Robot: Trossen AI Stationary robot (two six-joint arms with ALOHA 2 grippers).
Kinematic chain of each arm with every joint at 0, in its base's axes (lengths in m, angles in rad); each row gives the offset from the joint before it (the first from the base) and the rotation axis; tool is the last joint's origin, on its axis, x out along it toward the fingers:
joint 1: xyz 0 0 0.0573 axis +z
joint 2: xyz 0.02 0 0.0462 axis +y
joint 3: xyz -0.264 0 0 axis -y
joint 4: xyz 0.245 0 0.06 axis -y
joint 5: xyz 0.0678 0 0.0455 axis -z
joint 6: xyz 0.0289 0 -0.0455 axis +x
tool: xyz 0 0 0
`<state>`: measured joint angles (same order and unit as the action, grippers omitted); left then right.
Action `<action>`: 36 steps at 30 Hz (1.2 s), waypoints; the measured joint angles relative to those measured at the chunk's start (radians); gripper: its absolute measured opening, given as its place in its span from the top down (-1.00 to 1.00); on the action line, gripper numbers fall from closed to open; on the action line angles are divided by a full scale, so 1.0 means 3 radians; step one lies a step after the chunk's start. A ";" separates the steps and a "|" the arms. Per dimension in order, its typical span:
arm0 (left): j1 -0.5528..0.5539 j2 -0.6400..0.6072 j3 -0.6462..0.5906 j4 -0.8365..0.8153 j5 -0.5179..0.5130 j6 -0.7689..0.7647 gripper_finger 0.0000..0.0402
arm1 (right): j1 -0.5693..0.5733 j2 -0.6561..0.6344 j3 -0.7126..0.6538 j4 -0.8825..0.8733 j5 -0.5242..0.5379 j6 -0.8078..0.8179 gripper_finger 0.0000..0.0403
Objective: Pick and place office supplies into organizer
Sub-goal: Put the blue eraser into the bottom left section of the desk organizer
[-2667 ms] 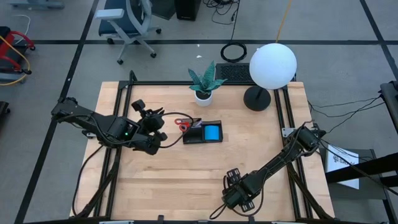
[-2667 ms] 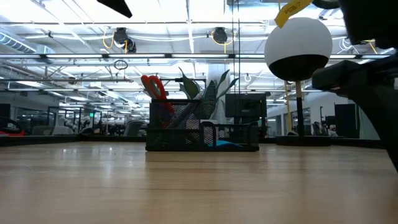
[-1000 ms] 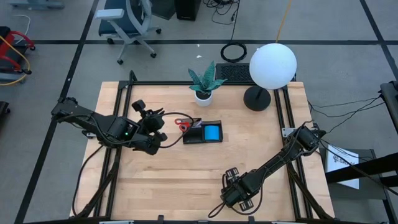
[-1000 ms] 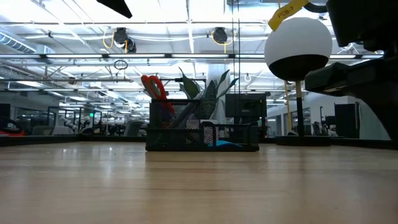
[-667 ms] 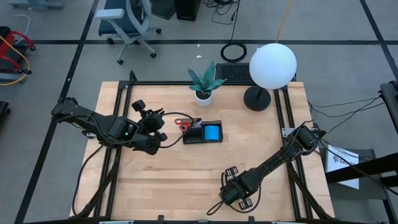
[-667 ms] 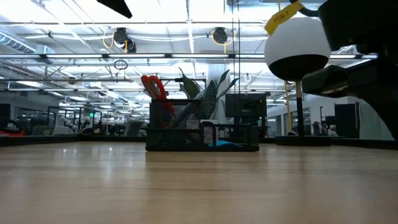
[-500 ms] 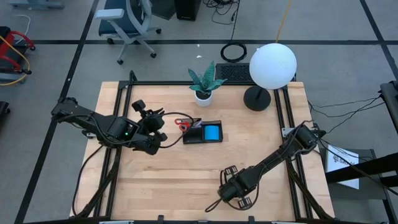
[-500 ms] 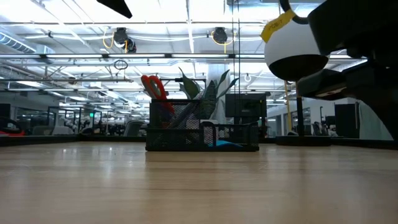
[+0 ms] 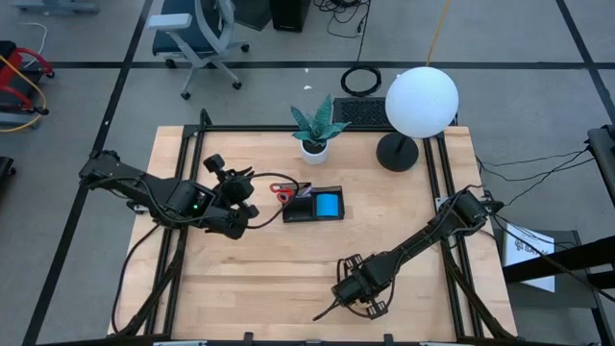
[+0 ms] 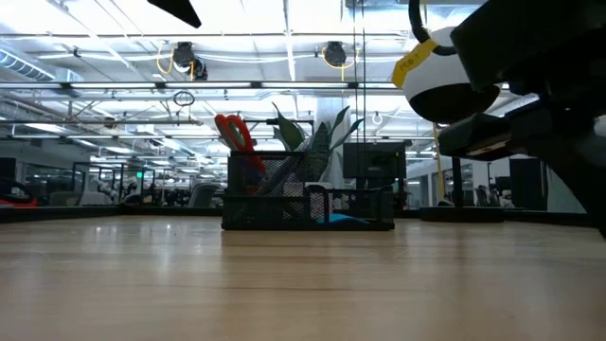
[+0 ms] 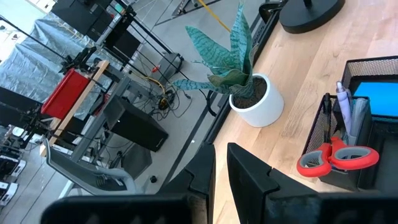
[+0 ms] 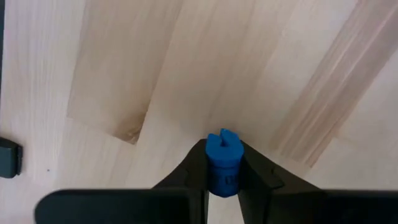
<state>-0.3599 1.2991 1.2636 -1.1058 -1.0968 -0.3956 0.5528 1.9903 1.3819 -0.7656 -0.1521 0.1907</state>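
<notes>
The black mesh organizer (image 9: 312, 206) stands on the table's far middle. Red-handled scissors (image 11: 336, 158) and pens (image 11: 345, 109) stand upright in its left compartment, and a blue note pad (image 9: 328, 204) lies in its right one. My left gripper (image 9: 246, 192) hovers left of the organizer, slightly open and empty; its fingers (image 11: 205, 171) show in the left wrist view. My right gripper (image 9: 354, 290) is over the table's near middle, shut on a small blue block (image 12: 222, 163). My right gripper pinches the small blue block by two opposite sides (image 12: 211, 167) between its two fingers. The fingers come from above, pointing down at the table. The block's notched end (image 12: 222, 137) sticks out past the fingertips. Whether it is clear of the wood, I cannot tell.
A potted green plant (image 9: 314, 130) stands just beyond the organizer. A lamp with a white globe (image 9: 421, 101) on a black round base (image 9: 396, 152) is at the far right. Bare wood (image 9: 317, 255) lies between my right gripper and the organizer.
My right gripper has barely moved. In the low view its arm has swung across in front of the lamp globe. My left arm has kept still.
</notes>
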 joint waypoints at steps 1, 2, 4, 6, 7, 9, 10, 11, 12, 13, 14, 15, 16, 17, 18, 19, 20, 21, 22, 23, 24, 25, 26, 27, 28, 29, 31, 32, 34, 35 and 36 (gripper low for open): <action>0.0000 0.0000 0.0000 0.0000 0.0000 -0.0011 0.75 | -0.0016 0.0000 0.0000 0.0011 0.0012 -0.0033 0.79; 0.0000 0.0000 0.0000 0.0000 0.0000 -0.0013 0.75 | -0.0038 0.0000 0.0000 0.0012 0.0020 -0.0060 0.79; 0.0000 0.0000 0.0000 0.0000 0.0001 -0.0018 0.75 | -0.0084 0.0000 0.0000 0.0019 0.0061 -0.0069 0.79; 0.0000 0.0000 0.0000 0.0000 0.0000 -0.0019 0.75 | -0.0134 0.0000 0.0000 0.0019 0.0068 -0.0081 0.79; 0.0000 0.0000 0.0000 0.0000 0.0000 -0.0020 0.75 | -0.0158 0.0000 0.0000 0.0020 0.0069 -0.0101 0.79; 0.0000 0.0000 0.0000 0.0000 0.0000 -0.0020 0.75 | -0.0204 -0.0001 0.0000 0.0021 0.0072 -0.0171 0.79; 0.0000 0.0000 0.0000 0.0000 0.0000 -0.0019 0.75 | -0.0226 -0.0004 0.0000 0.0035 0.0081 -0.0215 0.79; 0.0000 0.0000 0.0000 0.0000 0.0000 -0.0020 0.75 | -0.0249 -0.0005 0.0000 0.0057 0.0085 -0.0252 0.79; 0.0000 0.0000 0.0000 0.0000 0.0000 -0.0020 0.75 | -0.0275 -0.0005 0.0000 0.0084 0.0095 -0.0284 0.79; 0.0000 0.0000 0.0000 0.0000 0.0000 -0.0023 0.75 | -0.0308 -0.0005 0.0000 0.0113 0.0100 -0.0316 0.79; -0.0002 0.0000 0.0000 0.0000 0.0000 -0.0025 0.75 | -0.0336 -0.0005 0.0000 0.0151 0.0110 -0.0342 0.79; -0.0005 0.0000 0.0000 0.0000 0.0000 -0.0025 0.75 | -0.0361 -0.0005 0.0000 0.0192 0.0132 -0.0367 0.79; -0.0008 0.0000 0.0000 0.0000 0.0000 -0.0023 0.75 | -0.0388 -0.0006 0.0000 0.0228 0.0156 -0.0396 0.79; -0.0010 0.0000 0.0000 0.0000 0.0000 -0.0022 0.75 | -0.0408 -0.0006 0.0000 0.0253 0.0201 -0.0424 0.79; -0.0015 0.0001 0.0000 0.0000 0.0000 -0.0022 0.75 | -0.0426 -0.0006 0.0000 0.0272 0.0282 -0.0464 0.79; -0.0024 0.0000 0.0000 0.0000 -0.0002 -0.0022 0.75 | -0.0446 -0.0006 0.0000 0.0296 0.0365 -0.0510 0.79; -0.0032 0.0001 0.0000 0.0000 -0.0002 -0.0020 0.75 | -0.0462 -0.0006 0.0000 0.0324 0.0473 -0.0544 0.79; -0.0043 0.0001 0.0000 0.0000 -0.0002 -0.0012 0.75 | -0.0476 -0.0006 0.0000 0.0354 0.0592 -0.0579 0.79; -0.0054 0.0001 0.0000 0.0000 -0.0002 -0.0008 0.75 | -0.0489 -0.0009 0.0000 0.0389 0.0692 -0.0607 0.79; -0.0063 0.0001 0.0000 0.0000 -0.0003 -0.0008 0.75 | -0.0504 -0.0010 0.0000 0.0422 0.0797 -0.0653 0.79; -0.0076 0.0001 0.0000 0.0000 -0.0005 -0.0007 0.75 | -0.0517 -0.0011 0.0000 0.0468 0.0890 -0.0693 0.79; -0.0085 0.0000 0.0000 0.0000 -0.0007 -0.0007 0.75 | -0.0531 -0.0011 0.0000 0.0523 0.0972 -0.0721 0.79; -0.0096 -0.0007 0.0000 0.0000 -0.0007 0.0002 0.75 | -0.0545 -0.0011 0.0000 0.0587 0.1040 -0.0750 0.79; -0.0107 -0.0014 0.0000 0.0002 -0.0007 0.0005 0.75 | -0.0561 -0.0011 0.0000 0.0656 0.1093 -0.0781 0.79; -0.0116 -0.0018 0.0000 0.0007 -0.0012 0.0005 0.75 | -0.0575 -0.0011 0.0000 0.0723 0.1144 -0.0813 0.79; -0.0117 -0.0019 0.0000 0.0008 -0.0021 0.0003 0.75 | -0.0592 -0.0011 0.0000 0.0791 0.1205 -0.0845 0.79; -0.0119 -0.0027 0.0000 0.0008 -0.0031 0.0003 0.75 | -0.0622 -0.0011 0.0001 0.0914 0.1329 -0.0908 0.79; -0.0128 -0.0035 0.0000 0.0008 -0.0030 0.0003 0.75 | -0.0639 -0.0011 0.0001 0.0966 0.1395 -0.0946 0.79; -0.0137 -0.0063 0.0000 0.0008 -0.0031 0.0002 0.75 | -0.0679 -0.0011 0.0001 0.1052 0.1561 -0.0999 0.79; -0.0139 -0.0070 0.0000 0.0008 -0.0030 0.0001 0.75 | -0.0701 -0.0011 0.0001 0.1088 0.1656 -0.1033 0.79; -0.0139 -0.0073 0.0000 0.0008 -0.0027 0.0001 0.75 | -0.0720 -0.0011 0.0001 0.1128 0.1756 -0.1070 0.79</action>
<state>-0.4016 1.2772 1.2636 -1.1034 -1.1048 -0.3954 0.3367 1.9869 1.3823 -0.4272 0.3748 -0.1304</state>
